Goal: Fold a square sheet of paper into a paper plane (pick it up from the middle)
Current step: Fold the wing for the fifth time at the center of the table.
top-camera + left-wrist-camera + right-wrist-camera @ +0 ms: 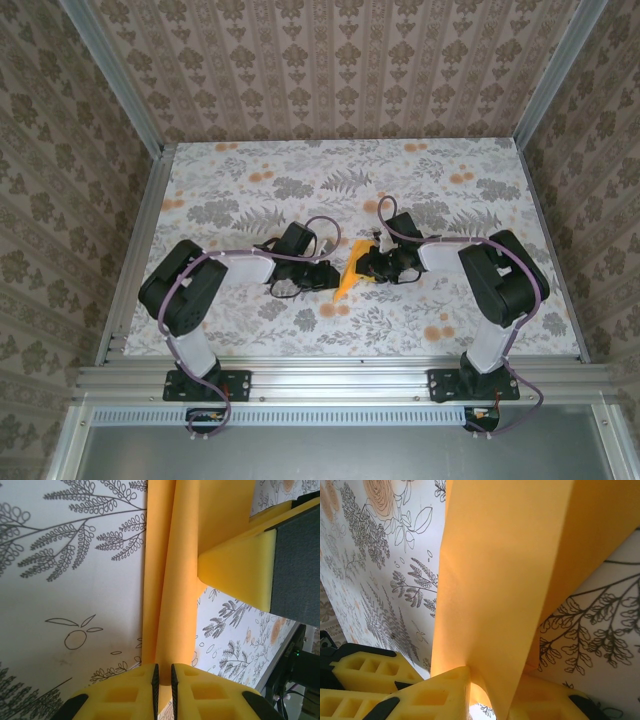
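Mid-fold step, by my read: both arms are meeting over the middle of the counter w/ the orange paper sheet btwn them. It's already doubled into a long narrow strip w/ a lengthwise crease, not yet a dart. L fingers are clenching one end, pads nearly touching w/ only the paper btwn them, and the sheet is running straight out ahead of those tips. R fingers are standing part open around another part, w/ the sheet fanning up and away from their tips. From the L wrist cam one of the R fingers is showing as a yellow wedge at the strip's side, well ahead of the L tips. Next move prob. calls for one side letting go or sliding while the other is anchoring, so a flap can swing over & get pressed along the crease. Pulling w/ both clenched is risking a tear or skewed fold. Which layers each L pad is catching, can't tell; same for whether the strip's near tip is touching the counter. Room: open floral counter is lying all round the fingers, w/ frame rails and papered walls sitting well apart, so outward sweeps are looking free. The tight spot is btwn the two sets of fingers.
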`<action>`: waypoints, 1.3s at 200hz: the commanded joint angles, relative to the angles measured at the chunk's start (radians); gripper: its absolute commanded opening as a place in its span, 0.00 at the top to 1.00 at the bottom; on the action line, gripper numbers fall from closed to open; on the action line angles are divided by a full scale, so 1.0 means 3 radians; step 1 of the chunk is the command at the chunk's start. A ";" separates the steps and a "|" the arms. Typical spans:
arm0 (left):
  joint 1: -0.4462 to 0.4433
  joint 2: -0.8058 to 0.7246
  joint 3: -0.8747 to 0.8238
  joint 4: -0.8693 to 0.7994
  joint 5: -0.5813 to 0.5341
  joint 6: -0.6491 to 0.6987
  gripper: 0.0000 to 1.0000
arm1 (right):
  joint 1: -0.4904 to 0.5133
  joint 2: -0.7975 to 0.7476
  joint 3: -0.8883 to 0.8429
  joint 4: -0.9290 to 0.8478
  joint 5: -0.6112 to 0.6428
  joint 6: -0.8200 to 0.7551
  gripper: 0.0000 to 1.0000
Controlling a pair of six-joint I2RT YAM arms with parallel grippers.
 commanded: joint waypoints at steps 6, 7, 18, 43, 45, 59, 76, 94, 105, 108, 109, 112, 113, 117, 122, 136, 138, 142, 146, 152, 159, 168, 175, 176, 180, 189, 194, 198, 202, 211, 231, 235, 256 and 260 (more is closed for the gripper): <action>-0.0005 0.0121 -0.0007 0.0052 0.0073 0.0059 0.82 | -0.0010 0.0329 -0.0032 -0.0095 0.0503 -0.0039 0.76; -0.0006 0.0124 -0.0008 0.0052 0.0073 0.0059 0.83 | -0.0012 0.0331 -0.0031 -0.0095 0.0500 -0.0034 0.76; -0.0018 0.0150 0.0006 0.0043 0.0073 0.0066 0.82 | -0.0013 0.0341 -0.0026 -0.0109 0.0503 -0.0034 0.75; -0.0051 0.0204 0.0044 0.0034 0.0073 0.0066 0.79 | -0.0013 0.0352 -0.0019 -0.0124 0.0502 -0.0034 0.71; -0.0052 0.0208 0.0046 0.0034 0.0073 0.0073 0.79 | -0.0012 0.0350 -0.0019 -0.0126 0.0501 -0.0034 0.71; -0.0060 0.0216 0.0055 0.0037 0.0058 0.0065 0.78 | -0.0013 0.0352 -0.0019 -0.0127 0.0500 -0.0034 0.69; -0.0059 0.0215 0.0064 0.0042 0.0052 0.0048 0.77 | -0.0013 0.0362 -0.0019 -0.0136 0.0506 -0.0034 0.67; -0.0066 0.0202 0.0073 0.0033 0.0040 0.0008 0.77 | -0.0013 0.0380 -0.0019 -0.0133 0.0508 -0.0034 0.66; -0.0079 0.0174 0.0063 0.0051 0.0028 -0.0053 0.77 | -0.0013 0.0393 -0.0019 -0.0144 0.0517 -0.0036 0.66; -0.0087 0.0165 0.0064 0.0052 0.0017 -0.0070 0.77 | -0.0013 0.0395 -0.0017 -0.0146 0.0516 -0.0029 0.66; -0.0091 0.0162 0.0063 0.0055 0.0014 -0.0077 0.77 | -0.0013 0.0394 -0.0018 -0.0147 0.0515 -0.0029 0.66; -0.0099 0.0154 0.0063 0.0050 -0.0002 -0.0087 0.77 | -0.0013 0.0400 -0.0019 -0.0147 0.0522 -0.0029 0.66; -0.0104 0.0151 0.0065 0.0049 -0.0008 -0.0090 0.77 | -0.0013 0.0399 -0.0019 -0.0144 0.0520 -0.0031 0.66; -0.0116 0.0141 0.0068 0.0028 -0.0033 -0.0106 0.78 | -0.0013 0.0406 -0.0019 -0.0146 0.0523 -0.0026 0.66; -0.0131 0.0130 0.0075 0.0010 -0.0064 -0.0120 0.78 | -0.0013 0.0409 -0.0019 -0.0151 0.0526 -0.0020 0.66; -0.0168 0.0095 0.0087 -0.0043 -0.0158 -0.0157 0.78 | -0.0013 0.0431 -0.0021 -0.0157 0.0529 -0.0014 0.65; -0.0170 0.0090 0.0088 -0.0051 -0.0173 -0.0155 0.78 | -0.0013 0.0431 -0.0020 -0.0157 0.0534 -0.0012 0.65; -0.0170 0.0087 0.0094 -0.0072 -0.0202 -0.0170 0.79 | -0.0013 0.0434 -0.0019 -0.0159 0.0538 -0.0013 0.65; -0.0175 0.0080 0.0094 -0.0080 -0.0217 -0.0175 0.79 | -0.0013 0.0441 -0.0015 -0.0169 0.0539 -0.0013 0.65; -0.0176 0.0075 0.0093 -0.0082 -0.0238 -0.0190 0.79 | -0.0013 0.0449 -0.0015 -0.0177 0.0545 -0.0008 0.65; -0.0176 0.0067 0.0098 -0.0090 -0.0272 -0.0212 0.79 | -0.0013 0.0452 -0.0009 -0.0190 0.0553 -0.0008 0.65; -0.0176 0.0066 0.0102 -0.0094 -0.0295 -0.0232 0.79 | -0.0013 0.0463 -0.0005 -0.0201 0.0563 -0.0008 0.65; -0.0178 0.0061 0.0107 -0.0095 -0.0316 -0.0241 0.79 | -0.0013 0.0468 0.0000 -0.0224 0.0573 -0.0008 0.64; -0.0179 0.0061 0.0107 -0.0100 -0.0318 -0.0241 0.79 | -0.0013 0.0469 0.0003 -0.0224 0.0574 -0.0008 0.64; -0.0181 0.0061 0.0112 -0.0112 -0.0332 -0.0246 0.79 | -0.0013 0.0469 0.0006 -0.0234 0.0586 -0.0012 0.64; -0.0181 0.0062 0.0131 -0.0138 -0.0355 -0.0255 0.79 | -0.0013 0.0473 0.0011 -0.0261 0.0595 -0.0020 0.64; -0.0181 0.0065 0.0148 -0.0166 -0.0370 -0.0257 0.78 | -0.0013 0.0472 0.0011 -0.0266 0.0603 -0.0014 0.64; -0.0182 0.0065 0.0158 -0.0204 -0.0396 -0.0258 0.78 | -0.0012 0.0474 0.0011 -0.0272 0.0605 -0.0023 0.64; -0.0185 0.0062 0.0171 -0.0237 -0.0421 -0.0258 0.78 | -0.0013 0.0473 0.0011 -0.0274 0.0605 -0.0027 0.64; -0.0190 0.0065 0.0194 -0.0296 -0.0460 -0.0248 0.77 | -0.0013 0.0475 0.0011 -0.0271 0.0605 -0.0034 0.63; -0.0199 0.0051 0.0234 -0.0429 -0.0597 -0.0265 0.76 | -0.0013 0.0466 -0.0008 -0.0243 0.0585 -0.0059 0.61; -0.0204 0.0046 0.0236 -0.0442 -0.0622 -0.0269 0.76 | -0.0013 0.0458 -0.0009 -0.0226 0.0575 -0.0062 0.61; -0.0216 0.0020 0.0253 -0.0556 -0.0776 -0.0326 0.76 | -0.0013 0.0416 -0.0044 -0.0119 0.0510 -0.0075 0.58; -0.0224 0.0020 0.0254 -0.0576 -0.0800 -0.0342 0.76 | -0.0013 0.0404 -0.0045 -0.0103 0.0498 -0.0083 0.57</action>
